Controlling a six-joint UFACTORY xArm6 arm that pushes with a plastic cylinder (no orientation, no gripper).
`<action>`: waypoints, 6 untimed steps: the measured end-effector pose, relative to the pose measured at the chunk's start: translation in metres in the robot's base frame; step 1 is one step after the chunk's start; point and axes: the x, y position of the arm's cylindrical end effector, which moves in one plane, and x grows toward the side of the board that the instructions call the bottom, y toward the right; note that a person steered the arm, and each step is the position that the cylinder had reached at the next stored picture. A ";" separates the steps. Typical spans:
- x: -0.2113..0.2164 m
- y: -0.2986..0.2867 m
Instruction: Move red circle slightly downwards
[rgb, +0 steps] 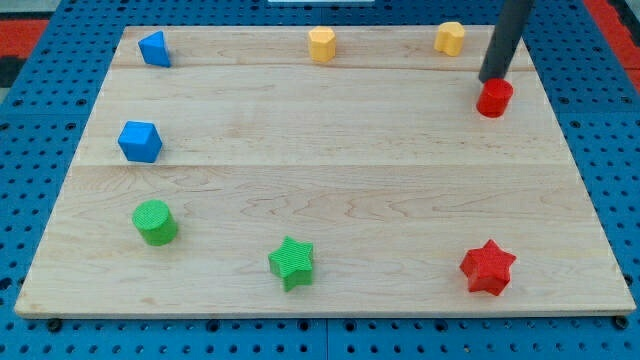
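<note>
The red circle is a short red cylinder near the board's right edge, in the upper part of the view. My tip comes down from the view's top and stands right at the circle's upper edge, touching or nearly touching it. The rod rises up and to the right out of the frame.
A wooden board carries a yellow block up-left of the tip, a yellow block, a blue block, a blue cube, a green circle, a green star and a red star.
</note>
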 end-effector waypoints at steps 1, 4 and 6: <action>0.015 -0.003; 0.063 -0.003; 0.125 -0.072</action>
